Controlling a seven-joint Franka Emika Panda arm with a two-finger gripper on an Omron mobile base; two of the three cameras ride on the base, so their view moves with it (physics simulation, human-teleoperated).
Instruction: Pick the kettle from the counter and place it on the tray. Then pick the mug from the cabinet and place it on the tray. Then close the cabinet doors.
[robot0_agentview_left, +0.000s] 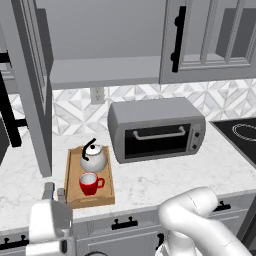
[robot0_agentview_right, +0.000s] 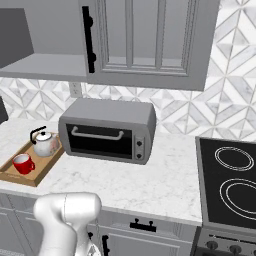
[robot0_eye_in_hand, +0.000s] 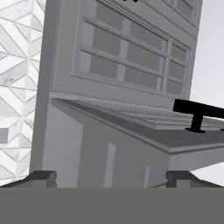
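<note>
The kettle and red mug are sitting in the tray on the counter. The gripper is standing wide open, holding nothing, facing a cabinet door.

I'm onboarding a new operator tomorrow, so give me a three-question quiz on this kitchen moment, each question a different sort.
1. True or false: the mug sits on the tray.
2. Multiple choice: what stands right of the tray? A) toaster oven B) sink C) fridge
3. Fill in: the left cabinet door is ____.

Key: 1 true, beside the kettle. 2 A. 3 open; it stands swung out, baring the shelf, so closing remains. The hand faces a door panel, fingers apart, holding nothing.
</note>
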